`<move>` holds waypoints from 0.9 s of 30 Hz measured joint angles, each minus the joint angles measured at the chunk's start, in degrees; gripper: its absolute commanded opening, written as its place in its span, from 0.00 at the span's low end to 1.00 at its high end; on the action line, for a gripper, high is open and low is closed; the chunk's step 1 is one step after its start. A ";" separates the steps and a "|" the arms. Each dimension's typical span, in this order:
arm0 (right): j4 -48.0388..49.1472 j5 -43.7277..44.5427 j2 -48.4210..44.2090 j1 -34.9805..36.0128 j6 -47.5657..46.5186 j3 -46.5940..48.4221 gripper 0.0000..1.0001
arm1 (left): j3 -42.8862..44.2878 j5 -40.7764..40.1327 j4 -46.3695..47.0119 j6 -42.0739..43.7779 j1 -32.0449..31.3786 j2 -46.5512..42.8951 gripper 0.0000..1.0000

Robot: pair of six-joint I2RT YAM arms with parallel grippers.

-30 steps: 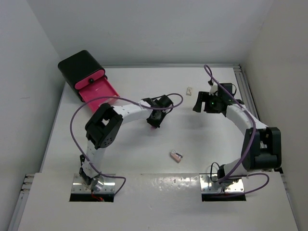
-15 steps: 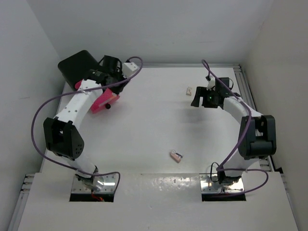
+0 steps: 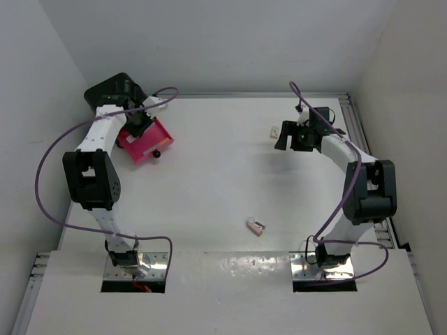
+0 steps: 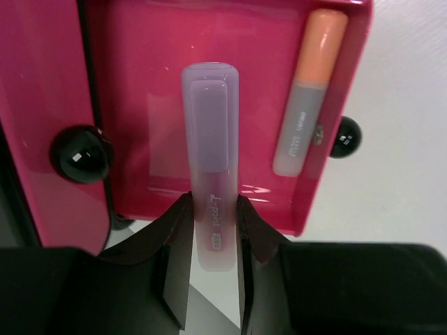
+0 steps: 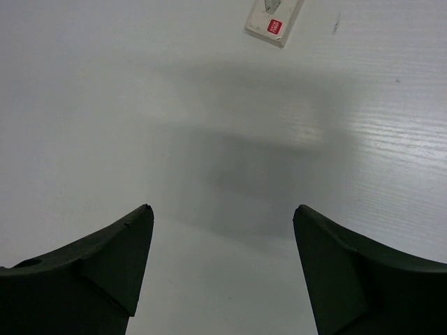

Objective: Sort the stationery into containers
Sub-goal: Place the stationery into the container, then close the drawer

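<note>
Left wrist, lilac marker btwn fingers

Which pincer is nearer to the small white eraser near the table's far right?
Right. The right pincer hovers open just short of the white eraser. The left pincer is across the table at the pink drawer, gripping the lilac marker.

The word "point" on the lilac marker; other print illegible.

White desk, black cabinet on its far left corner with a pink drawer pulled out, white eraser toward the far right corner, pinkish eraser near the near edge
</note>
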 measured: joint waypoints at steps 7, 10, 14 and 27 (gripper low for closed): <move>-0.55 0.00 0.46 0.20 0.17 0.94 0.80 | 3.43 0.26 -0.09 3.10 0.15 3.82 0.24; -0.66 0.00 0.46 0.20 0.17 1.60 0.80 | 3.50 0.17 -0.15 3.39 0.15 5.11 0.36; -0.81 -0.24 0.46 0.22 0.17 1.77 0.80 | 3.58 -0.02 -0.24 2.91 0.15 6.34 0.49; -0.87 -1.97 1.44 0.33 0.81 2.75 0.80 | 0.83 3.91 0.17 -0.70 -7.65 -2.89 0.13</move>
